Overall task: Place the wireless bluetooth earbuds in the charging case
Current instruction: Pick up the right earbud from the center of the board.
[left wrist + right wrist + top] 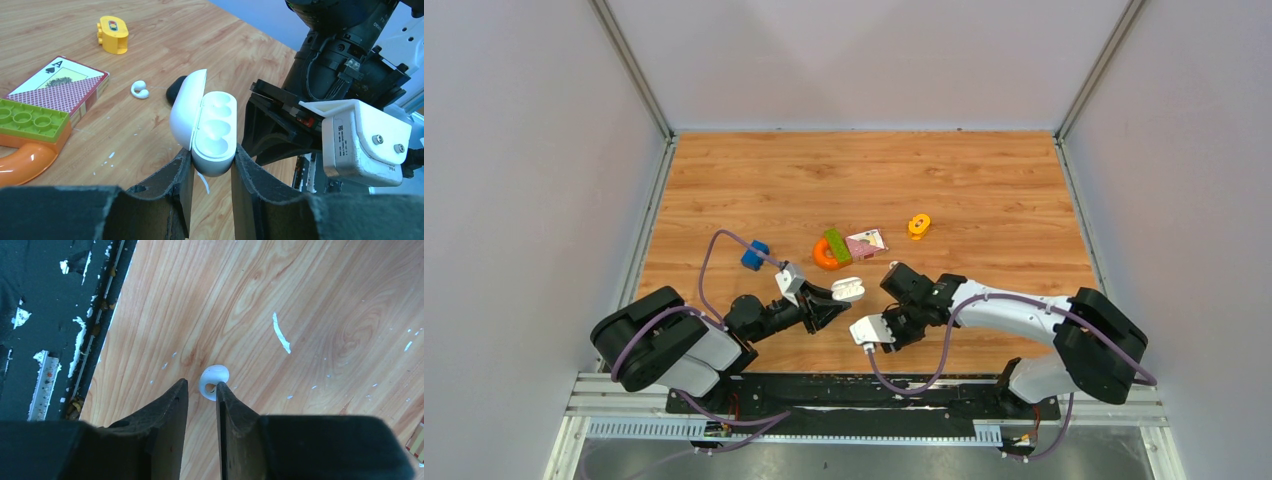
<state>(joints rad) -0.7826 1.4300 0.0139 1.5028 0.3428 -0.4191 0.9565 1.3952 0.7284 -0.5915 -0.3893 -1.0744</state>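
While pinching the open charging case (pixel 212 122) aloft in the left claw (pixel 212 152), holds the right claw (pixel 201 386) narrowly spread and empty over the desk (pixel 310 300), with a white earbud (pixel 215 376) lying there just past its tips, off-centre toward one finger.

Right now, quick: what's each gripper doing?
Left gripper: closed on the open charging case.
Right gripper: jaws nearly closed, white earbud at their tips; whether it is gripped cannot be told.
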